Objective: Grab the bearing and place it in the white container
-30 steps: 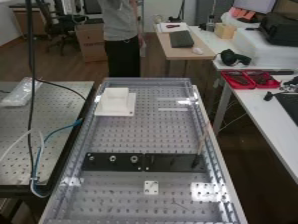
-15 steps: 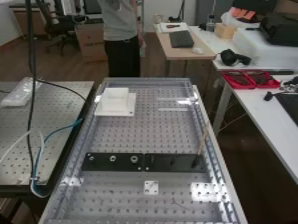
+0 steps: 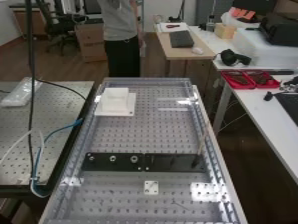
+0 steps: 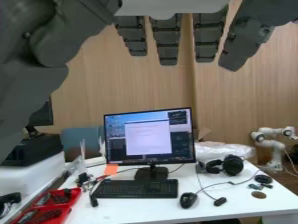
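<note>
- Robot hand [image 4: 167, 42] with dark grey fingers: released, its fingers hanging straight and spread in the wrist view.
- Silver ring-shaped metal bearing [image 3: 134, 159]: on a long flat black plate [image 3: 163, 163], lower left of the high frame's centre; it looks the widest of the three small round pieces in a row there.
- White, boxy container [image 3: 116, 98] on a wider square white base: upper left of centre, near the far end of the perforated grey metal table [image 3: 143, 132], well apart from the bearing.
- Thin light-brown stick [image 3: 201, 144] with a dark lower end: right of centre, leaning slightly, that end over the black plate's right part.
- Small square white plate with holes [image 3: 151, 187]: lower centre, just below the black plate.
- Black keyboard [image 4: 135, 188]: in front of a black-framed monitor [image 4: 149, 137]; a black mouse [image 4: 188, 200] lies just beside it.
</note>
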